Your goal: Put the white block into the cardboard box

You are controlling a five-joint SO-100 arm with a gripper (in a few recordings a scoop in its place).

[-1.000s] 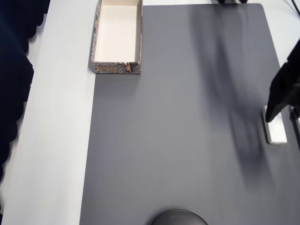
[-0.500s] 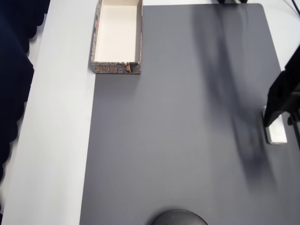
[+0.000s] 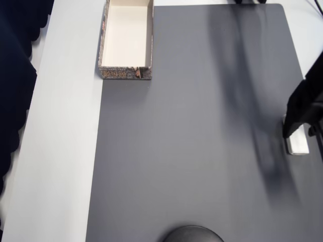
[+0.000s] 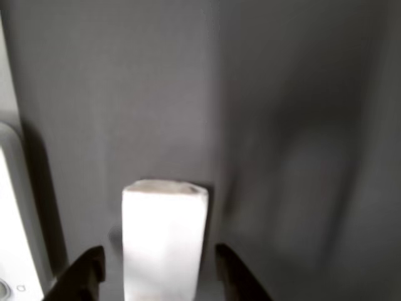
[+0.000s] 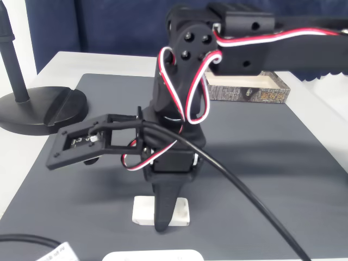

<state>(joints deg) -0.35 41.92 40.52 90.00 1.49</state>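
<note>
Black gripper (image 4: 156,276) spread, unclenched, astride the rough-edged, square-cornered white block (image 4: 164,238) — flat on matte grey mat (image 3: 192,141).

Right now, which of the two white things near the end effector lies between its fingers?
The small white block does; it lies on the grey mat between the open end effector's fingers. The bigger white object sits off to the side, outside them.

Overhead looks straight down; wrist peers close at the grey mat (image 3: 192,131); fixed faces the arm low.
</note>
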